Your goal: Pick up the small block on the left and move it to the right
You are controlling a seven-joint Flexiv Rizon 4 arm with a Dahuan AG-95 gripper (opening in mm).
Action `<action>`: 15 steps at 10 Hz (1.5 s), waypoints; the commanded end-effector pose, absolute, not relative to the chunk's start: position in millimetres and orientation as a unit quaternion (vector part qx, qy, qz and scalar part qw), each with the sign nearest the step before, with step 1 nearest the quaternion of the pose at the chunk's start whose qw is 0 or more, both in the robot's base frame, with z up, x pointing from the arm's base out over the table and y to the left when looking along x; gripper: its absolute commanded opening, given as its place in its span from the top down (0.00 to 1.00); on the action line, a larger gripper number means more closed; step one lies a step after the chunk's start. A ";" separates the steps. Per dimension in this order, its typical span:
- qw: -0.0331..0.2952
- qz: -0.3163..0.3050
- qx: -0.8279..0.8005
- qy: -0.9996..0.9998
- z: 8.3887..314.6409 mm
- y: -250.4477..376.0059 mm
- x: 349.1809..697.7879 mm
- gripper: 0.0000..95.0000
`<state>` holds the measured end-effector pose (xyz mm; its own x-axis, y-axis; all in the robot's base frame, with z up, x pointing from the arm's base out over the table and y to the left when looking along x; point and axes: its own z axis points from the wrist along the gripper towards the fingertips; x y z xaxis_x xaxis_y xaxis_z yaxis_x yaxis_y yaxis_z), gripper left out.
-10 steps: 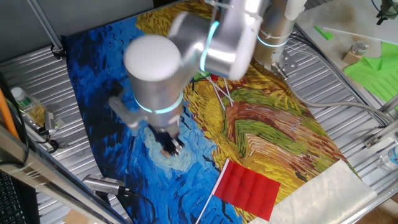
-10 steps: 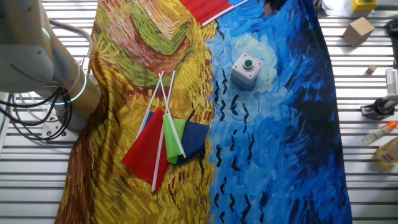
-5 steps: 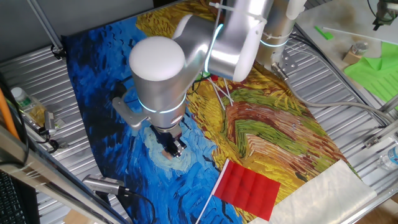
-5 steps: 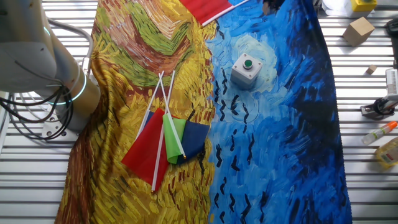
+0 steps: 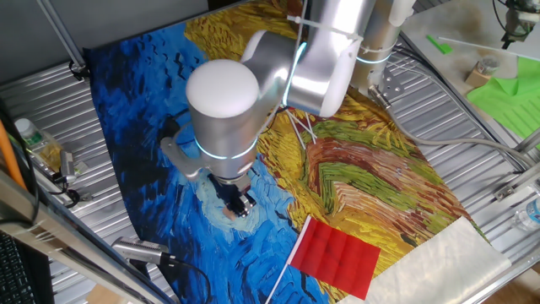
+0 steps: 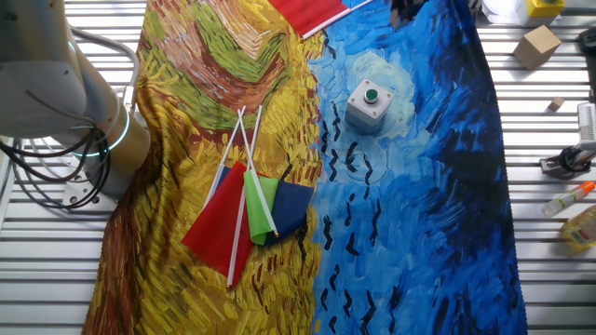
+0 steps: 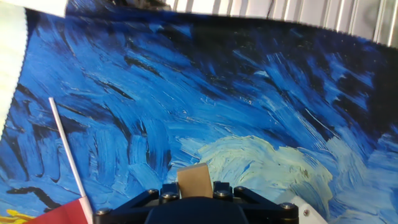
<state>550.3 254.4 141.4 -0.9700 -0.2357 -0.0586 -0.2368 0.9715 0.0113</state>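
In the hand view a small tan wooden block (image 7: 194, 180) sits between the two dark fingers of my gripper (image 7: 194, 188), above the pale swirl of the blue painted cloth. In one fixed view the gripper (image 5: 240, 203) hangs low over that same pale swirl, with the block visible between its fingers. The other fixed view shows just the gripper's dark fingers at its top edge, not the held block.
A white box with a green button (image 6: 368, 102) stands on the pale swirl; its corner (image 7: 303, 213) shows beside the gripper. A red flag (image 5: 337, 256) lies near the front, and a bundle of flags (image 6: 247, 209) lies mid-cloth. A cardboard box (image 6: 537, 45) rests on the metal slats.
In one fixed view the arm and gripper have shifted a little to the right over the pale swirl. The other fixed view is unchanged.
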 end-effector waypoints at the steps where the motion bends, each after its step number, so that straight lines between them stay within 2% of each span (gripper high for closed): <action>1: 0.040 0.007 -0.116 0.992 131.3 255.3 548.7 1.00; 7: 0.045 0.008 -0.114 0.992 108.9 260.5 540.2 1.00; 15: 0.047 0.007 -0.121 0.991 108.6 260.5 540.0 1.00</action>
<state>539.5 260.8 108.4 -0.9662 -0.2403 -0.0932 -0.2416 0.9704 0.0031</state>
